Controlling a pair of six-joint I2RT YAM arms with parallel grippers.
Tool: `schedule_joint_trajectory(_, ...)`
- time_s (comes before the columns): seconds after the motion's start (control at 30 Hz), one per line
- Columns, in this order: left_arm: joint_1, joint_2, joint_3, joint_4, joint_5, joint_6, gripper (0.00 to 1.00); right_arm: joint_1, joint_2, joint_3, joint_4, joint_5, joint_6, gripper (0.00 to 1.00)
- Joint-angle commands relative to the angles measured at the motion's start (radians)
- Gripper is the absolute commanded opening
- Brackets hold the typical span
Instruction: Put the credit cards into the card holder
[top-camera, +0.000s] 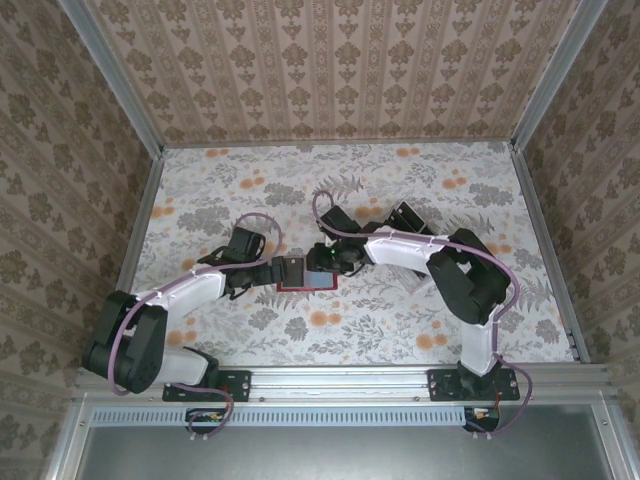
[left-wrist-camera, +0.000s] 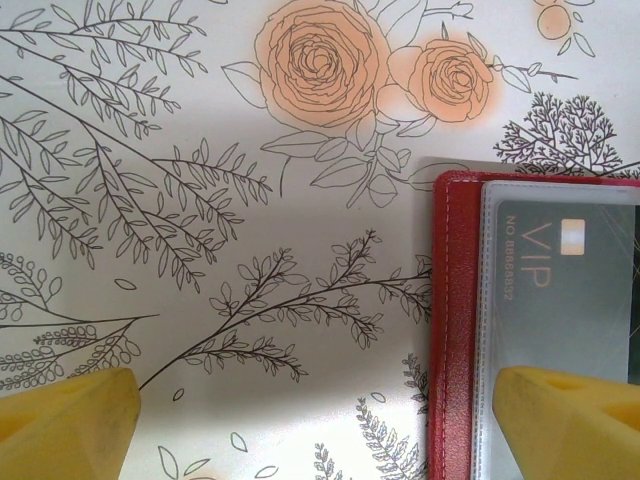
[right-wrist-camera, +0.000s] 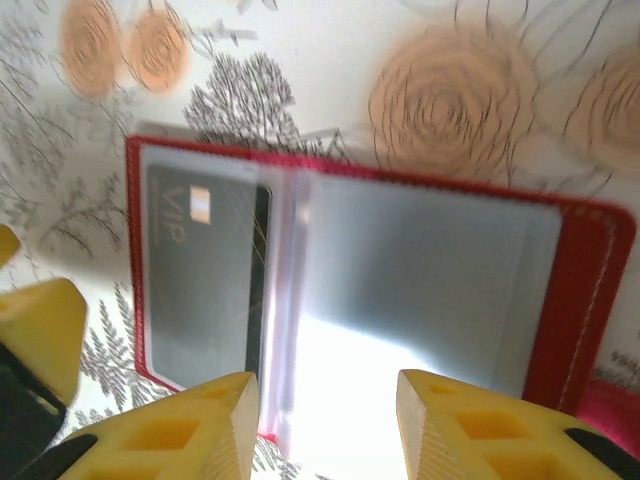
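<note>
At the middle of the table, between the two arms, the small red stitched folding card holder (top-camera: 305, 286) lies opened, its clear plastic sleeves facing up so that a card can slide in. One flat dark credit card (right-wrist-camera: 200, 290) printed "VIP" sits inside a sleeve. The right gripper (right-wrist-camera: 325, 420) hovers over the glossy centre leaf, its yellow jaws partly apart and clamping nothing that I can see. The left gripper (left-wrist-camera: 320, 425) stands wide open, one finger over the holder's red edge, probably to steady it. All around lies the matte flower-printed table cover (top-camera: 400, 200).
</note>
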Motion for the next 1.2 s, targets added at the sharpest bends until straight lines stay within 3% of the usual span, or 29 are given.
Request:
schedule_joint_trajectory(0.0,-0.010,-0.001,-0.007,-0.004,0.007,-0.005,1.00,-0.019,0.013,0.066,-0.055,-0.008,-0.060,0.43)
schedule_joint_trajectory(0.4,-0.087,0.003,0.013,-0.013,-0.034,-0.034,1.00,-0.043,0.087,0.104,-0.091,-0.018,-0.082,0.42)
schedule_joint_trajectory(1.17,-0.184,-0.001,0.017,0.088,-0.064,-0.016,1.00,0.003,0.194,0.154,-0.042,-0.076,-0.031,0.42)
